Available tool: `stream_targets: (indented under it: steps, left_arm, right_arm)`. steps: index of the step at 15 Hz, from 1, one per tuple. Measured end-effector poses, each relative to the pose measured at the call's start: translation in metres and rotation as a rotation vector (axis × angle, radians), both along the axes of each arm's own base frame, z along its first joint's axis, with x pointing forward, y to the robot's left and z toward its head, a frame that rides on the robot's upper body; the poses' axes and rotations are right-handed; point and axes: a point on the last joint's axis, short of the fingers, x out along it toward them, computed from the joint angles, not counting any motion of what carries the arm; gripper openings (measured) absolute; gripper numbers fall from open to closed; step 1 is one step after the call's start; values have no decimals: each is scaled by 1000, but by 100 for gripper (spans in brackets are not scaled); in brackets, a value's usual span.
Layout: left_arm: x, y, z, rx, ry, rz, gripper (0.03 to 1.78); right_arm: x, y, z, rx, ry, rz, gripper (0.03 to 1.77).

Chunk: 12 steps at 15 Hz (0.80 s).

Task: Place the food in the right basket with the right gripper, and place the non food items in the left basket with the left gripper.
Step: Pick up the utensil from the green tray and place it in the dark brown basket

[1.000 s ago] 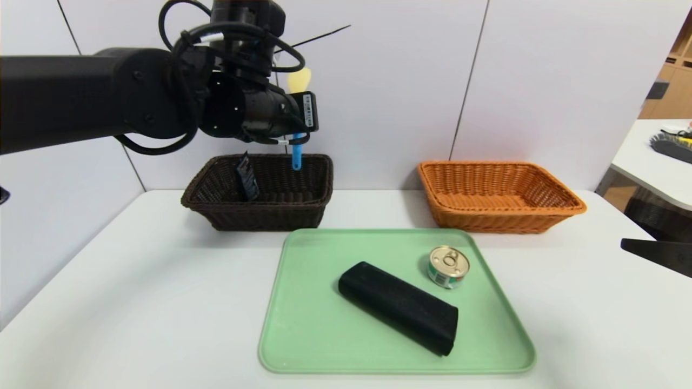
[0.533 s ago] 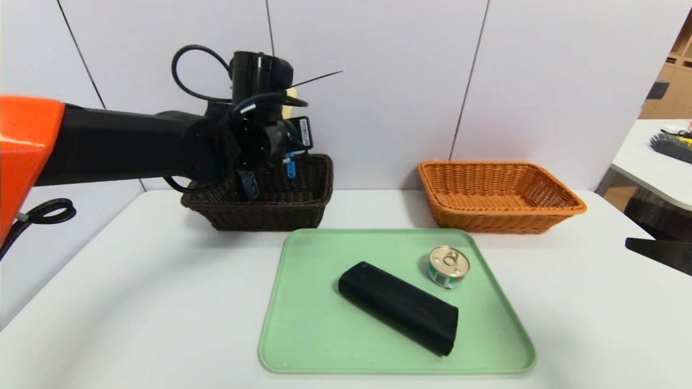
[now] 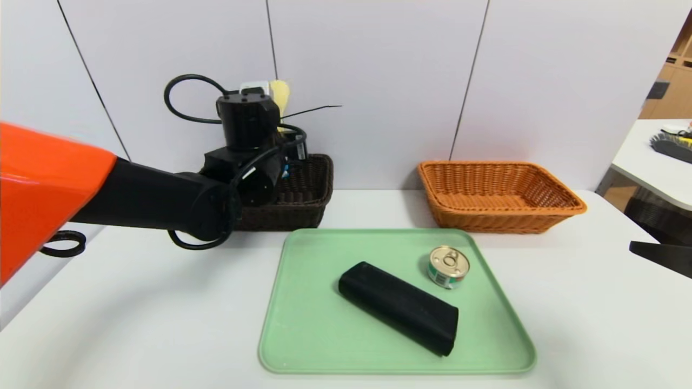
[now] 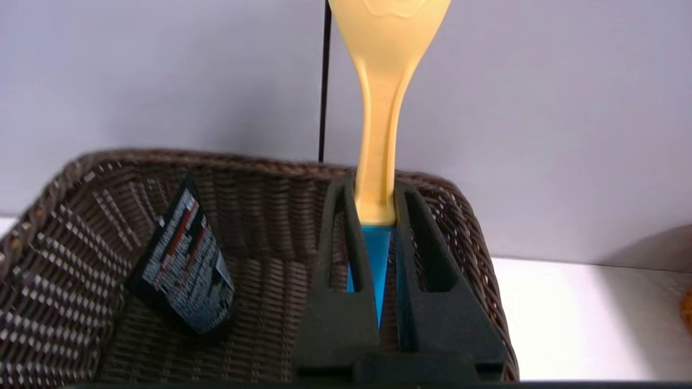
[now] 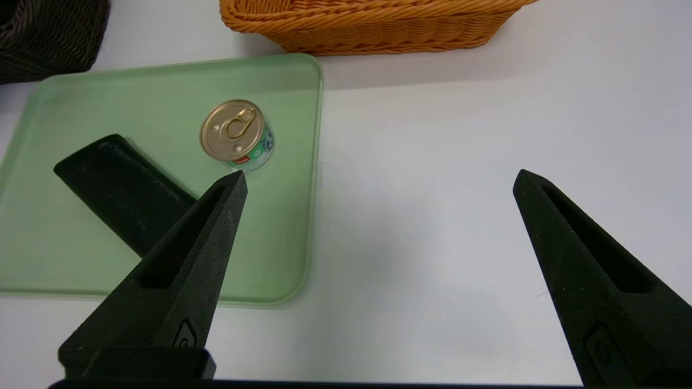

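Lowering since the earlier frames, the left gripper (image 4: 376, 216) is now sitting at the dark left basket (image 3: 303, 200) in the upper left of the head view, clamping the spoon (image 4: 385, 108) upright by its blue handle, while the squeeze tube (image 4: 186, 265) is leaning inside against the basket wall. At the right edge the right gripper (image 5: 378, 178) is hanging with jaws spread wide and empty. On the green tray (image 3: 303, 324) at centre, the black case (image 3: 400, 308) is lying just beside the tin can (image 3: 448, 266), with the orange right basket (image 3: 497, 197) sitting behind them.
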Motion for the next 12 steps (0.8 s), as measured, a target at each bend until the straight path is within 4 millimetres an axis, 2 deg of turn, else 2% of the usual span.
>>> stream_targets:
  steps: [4, 12]
  left_arm:
    - [0, 2, -6, 0, -24, 6, 16]
    - [8, 2, -37, 43, 55, 29, 16]
  right_arm:
    - [-5, 0, 0, -1, -10, 0, 170]
    - [-12, 0, -1, -2, -25, 0, 170]
